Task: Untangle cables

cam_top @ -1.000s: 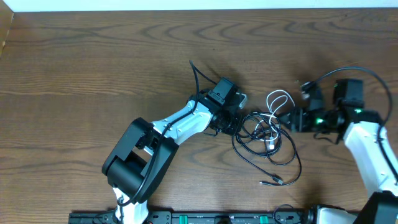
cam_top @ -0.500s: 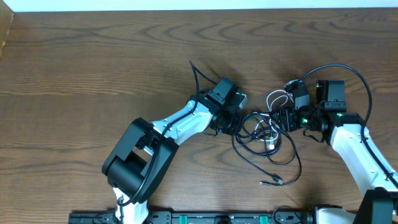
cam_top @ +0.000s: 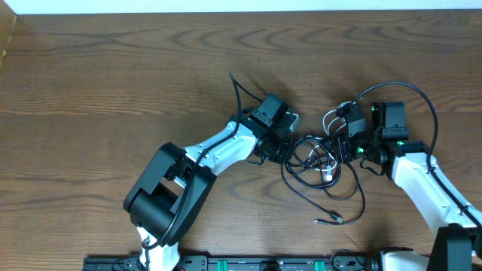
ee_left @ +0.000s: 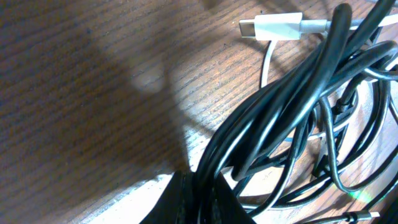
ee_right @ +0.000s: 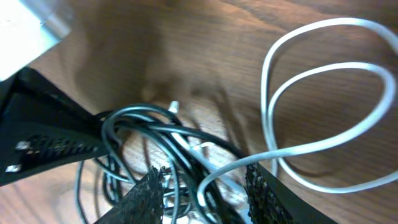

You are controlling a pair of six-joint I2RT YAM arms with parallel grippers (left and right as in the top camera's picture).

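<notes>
**Left fingers** (ee_left: 198,200): pressed together, pinching strands of the black cables (ee_left: 280,118). The strands rise out of the pinch in a tight sheaf and fan into loops just beyond the tips. A white plug (ee_left: 270,28) lies flat on the bench (ee_left: 74,81) further out, past those loops. Its cord passes under the black strands.

**Right fingers** (ee_right: 148,194): spread, with one pad on either side of several black strands and a run of the white cable (ee_right: 323,74). Neither pad is seen to bear on a cord, so contact cannot be confirmed. Beyond the tips the white cable forms two open loops lying on the bench, off to one side of the black strands.

**Overhead view:** the bundle lies on the bench between the two sets of fingers, held at the left ones and reaching in between the right ones. A single wide black loop sweeps out of the bundle on the side toward the arm bases. It ends in a small black plug end (cam_top: 329,220), which lies apart from both sets of fingers. The two arms reach the bundle from opposite sides.
</notes>
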